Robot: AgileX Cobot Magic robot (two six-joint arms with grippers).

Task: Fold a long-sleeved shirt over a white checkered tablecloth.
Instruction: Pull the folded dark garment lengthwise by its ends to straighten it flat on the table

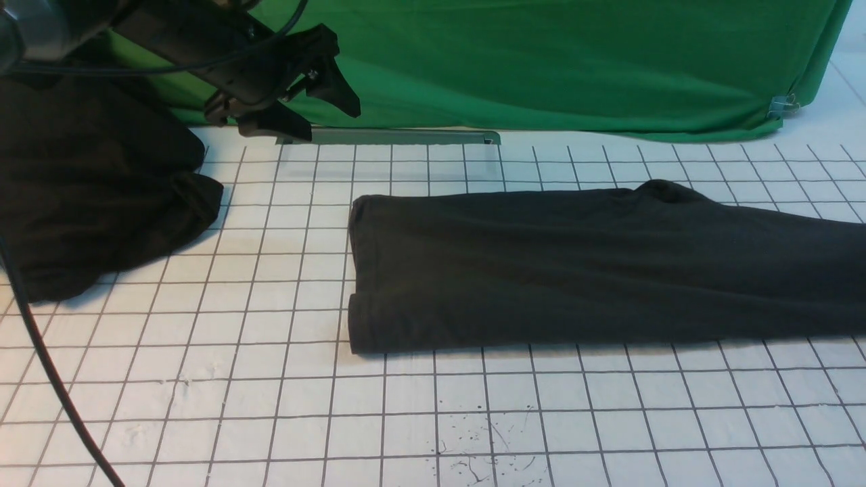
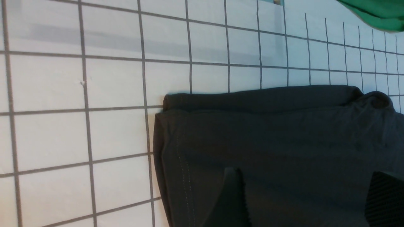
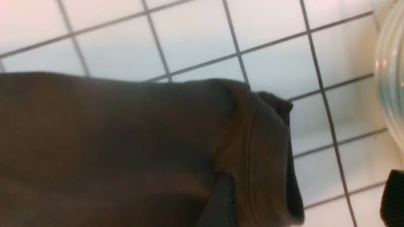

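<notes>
The long-sleeved shirt [image 1: 595, 270] lies folded into a long dark grey band across the white checkered tablecloth [image 1: 270, 379], running off the right edge; no logo shows. My left gripper [image 1: 329, 122] hangs open, high at the back left, away from the shirt's left end. In the left wrist view the left gripper [image 2: 307, 198] is open above the shirt [image 2: 268, 151], holding nothing. My right gripper is out of the front view. In its wrist view the right gripper [image 3: 306, 201] is open, one finger over the shirt [image 3: 110, 142] at its ribbed end, the other over bare tablecloth [image 3: 189, 31].
A blacker shapeless heap of cloth [image 1: 88, 182] sits at the far left. A green fabric backdrop [image 1: 575, 61] closes off the back, with a grey metal bar [image 1: 406, 137] at its foot. A clear rounded container [image 3: 391, 78] shows at the edge of the right wrist view.
</notes>
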